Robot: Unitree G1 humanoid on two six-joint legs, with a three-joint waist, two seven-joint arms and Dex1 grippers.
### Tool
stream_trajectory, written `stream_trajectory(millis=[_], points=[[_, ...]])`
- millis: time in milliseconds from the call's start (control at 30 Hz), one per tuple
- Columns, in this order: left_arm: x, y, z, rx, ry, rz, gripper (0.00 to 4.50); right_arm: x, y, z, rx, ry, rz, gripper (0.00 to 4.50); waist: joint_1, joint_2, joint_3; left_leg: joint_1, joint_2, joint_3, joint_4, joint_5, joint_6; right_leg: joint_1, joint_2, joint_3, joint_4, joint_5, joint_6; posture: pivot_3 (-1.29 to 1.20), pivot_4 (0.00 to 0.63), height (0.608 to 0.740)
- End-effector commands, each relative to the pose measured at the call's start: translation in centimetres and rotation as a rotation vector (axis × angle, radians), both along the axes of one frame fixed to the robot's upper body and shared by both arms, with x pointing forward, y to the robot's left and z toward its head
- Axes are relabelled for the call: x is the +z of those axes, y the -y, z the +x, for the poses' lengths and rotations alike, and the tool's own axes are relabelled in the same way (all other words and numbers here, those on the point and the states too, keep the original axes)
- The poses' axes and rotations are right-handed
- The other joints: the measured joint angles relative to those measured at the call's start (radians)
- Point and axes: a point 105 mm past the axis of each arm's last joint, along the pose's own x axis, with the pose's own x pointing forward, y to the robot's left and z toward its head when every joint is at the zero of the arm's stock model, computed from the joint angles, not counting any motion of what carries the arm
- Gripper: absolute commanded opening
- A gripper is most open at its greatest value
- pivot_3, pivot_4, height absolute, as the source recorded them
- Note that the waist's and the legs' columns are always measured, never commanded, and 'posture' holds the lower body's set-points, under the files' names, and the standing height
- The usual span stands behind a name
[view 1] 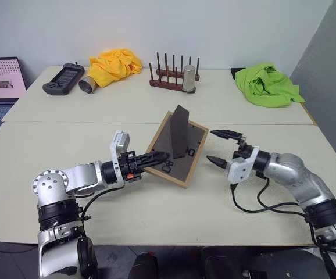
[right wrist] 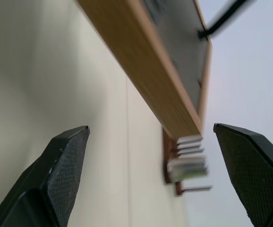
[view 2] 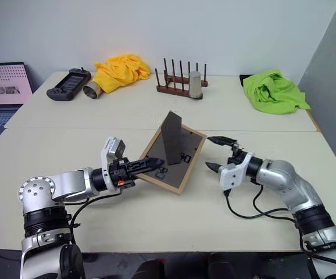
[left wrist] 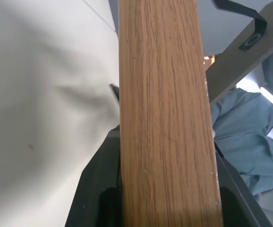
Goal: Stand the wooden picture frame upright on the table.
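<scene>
Left gripper clamped on near-left edge of picture frame; wood edge sits between its fingers in left wrist view. Frame is held tilted above table, back side showing, near middle, stand already folded out and sticking up. Grip on edge likely meant to tip frame up onto stand.

Right gripper just beside frame's opposite edge, fingers spread wide, holding nothing. Probably waiting to steady or catch that side. Risk: frame pivots or slides during lift.
</scene>
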Motion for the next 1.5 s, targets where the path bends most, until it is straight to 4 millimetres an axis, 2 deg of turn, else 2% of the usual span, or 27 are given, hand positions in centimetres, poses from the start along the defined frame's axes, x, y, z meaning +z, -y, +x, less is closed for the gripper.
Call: stream_trajectory(millis=[33,100,200,500,633,700,733,767,800,900,967,1067,1100,1133,1200,1333,1400,1500], points=[[1.0,0.6,-0.8,0.006,-0.001,-0.040,1.25,2.1,-1.9,0.0,0.071,0.144,0.066,4.47,0.002,0.000,0.000,0.000,0.000,0.000,0.000,0.000,0.000,0.000,0.000,0.000,0.000,0.000,0.000,0.00,0.150,0.740],[0.9,0.7,-0.9,0.017,-0.010,-0.038,1.25,2.4,-2.4,0.1,0.084,0.159,0.088,4.47,0.007,0.000,0.000,0.000,0.000,0.000,0.000,0.000,0.000,0.000,-0.001,0.000,0.000,0.000,0.000,0.00,0.150,0.740],[0.7,0.7,-1.0,0.033,-0.007,-0.030,1.25,2.6,-2.4,0.3,0.093,0.158,0.108,4.00,0.015,0.000,0.000,0.000,-0.001,0.000,0.001,0.000,0.000,0.001,-0.001,-0.001,0.000,0.000,0.000,0.00,0.150,0.740],[0.7,0.5,-1.2,0.037,0.000,-0.021,1.25,2.7,-2.1,0.3,0.107,0.170,0.119,1.89,0.020,0.000,0.000,0.000,-0.002,0.000,0.001,0.000,0.000,0.001,-0.001,0.000,0.000,0.000,0.000,0.00,0.150,0.740],[0.7,0.3,-1.2,0.041,0.001,-0.009,1.25,2.9,-1.9,0.4,0.103,0.169,0.131,1.69,0.020,0.000,0.000,0.000,-0.002,-0.001,0.001,0.000,0.000,0.001,-0.001,0.000,0.000,0.000,0.000,0.00,0.150,0.740],[0.8,0.0,-1.3,0.044,0.006,-0.012,1.92,2.9,-1.7,0.5,0.096,0.160,0.141,1.68,0.020,0.000,0.000,0.000,-0.002,-0.001,0.001,0.000,0.000,0.001,-0.001,-0.001,0.000,0.000,0.000,0.00,0.150,0.740],[1.0,-0.2,-1.4,0.040,0.015,-0.015,1.93,3.0,-1.6,0.6,0.093,0.152,0.148,1.68,0.020,0.000,0.000,0.000,-0.002,-0.001,0.001,0.000,0.000,0.001,-0.001,-0.001,0.000,0.000,0.000,0.00,0.150,0.740],[1.3,-0.6,-1.4,0.043,0.028,-0.015,2.18,3.0,-1.6,0.5,0.103,0.136,0.160,1.61,0.020,0.000,0.000,0.000,-0.002,-0.001,0.001,0.000,0.000,0.001,-0.001,-0.001,0.000,0.000,0.000,0.00,0.150,0.740],[1.8,-1.1,-1.3,0.051,0.050,-0.005,2.39,3.3,-1.5,0.5,0.103,0.110,0.190,1.42,0.019,0.000,0.000,0.000,-0.001,-0.001,0.001,0.000,0.000,0.001,-0.001,-0.001,0.000,0.000,0.000,0.00,0.150,0.740],[4.2,-3.6,-0.3,0.127,0.116,0.025,2.98,4.0,-1.2,0.4,0.113,0.054,0.229,1.32,0.016,0.000,0.000,0.000,-0.001,-0.001,0.001,0.000,0.000,0.001,-0.001,-0.001,0.000,0.000,0.000,0.00,0.150,0.740],[5.6,-5.3,0.1,0.185,0.160,0.068,3.40,4.1,-0.8,0.7,0.105,-0.023,0.265,1.31,0.015,0.000,0.000,-0.001,-0.001,-0.002,0.001,0.000,0.001,0.001,-0.001,-0.001,0.000,0.000,0.000,0.00,0.150,0.740],[6.3,-6.0,0.1,0.201,0.216,0.148,4.05,4.1,-0.4,1.1,0.093,-0.113,0.297,1.31,0.014,0.000,0.000,0.000,-0.001,-0.001,0.001,-0.001,0.002,0.001,-0.001,-0.001,0.000,0.000,-0.001,0.00,0.150,0.740],[6.2,-6.4,-0.2,0.208,0.260,0.227,4.37,4.4,-0.5,1.4,0.092,-0.201,0.353,1.30,0.014,0.000,0.000,-0.001,-0.001,-0.001,0.001,-0.001,0.003,0.001,-0.001,-0.001,0.000,0.000,-0.001,0.00,0.150,0.740],[6.0,-6.8,-0.4,0.224,0.285,0.282,4.48,4.4,-0.6,2.0,0.083,-0.327,0.405,1.30,0.014,0.000,0.000,-0.001,-0.001,-0.001,0.000,-0.001,0.003,0.001,-0.001,-0.002,-0.001,0.000,-0.001,0.00,0.150,0.740],[5.3,-7.3,-0.5,0.257,0.342,0.398,4.50,4.4,-1.1,2.6,0.100,-0.521,0.492,1.30,0.006,0.000,0.000,-0.001,-0.001,-0.001,0.000,-0.001,0.002,0.001,-0.001,-0.002,-0.001,0.000,-0.001,0.00,0.150,0.740],[4.1,-6.4,-0.2,0.273,0.575,0.672,4.50,3.6,-1.9,3.8,0.105,-0.987,0.661,1.29,0.006,0.000,0.001,0.000,0.001,-0.002,0.000,0.000,0.000,0.001,0.000,-0.002,0.000,0.000,-0.001,0.00,0.150,0.740],[3.6,-6.1,0.0,0.267,0.674,0.758,4.50,3.4,-2.2,4.6,0.086,-1.104,0.730,1.29,0.010,0.001,0.001,0.000,0.000,-0.001,0.000,0.000,0.000,0.001,0.000,-0.002,0.000,0.000,-0.002,0.00,0.150,0.740],[3.5,-5.8,0.4,0.294,0.743,0.767,4.50,2.8,-3.0,4.8,0.087,-1.265,0.761,1.29,0.010,0.001,0.001,-0.001,0.000,-0.001,-0.001,-0.002,0.003,0.000,0.000,-0.002,0.000,0.000,-0.002,0.00,0.150,0.740]])
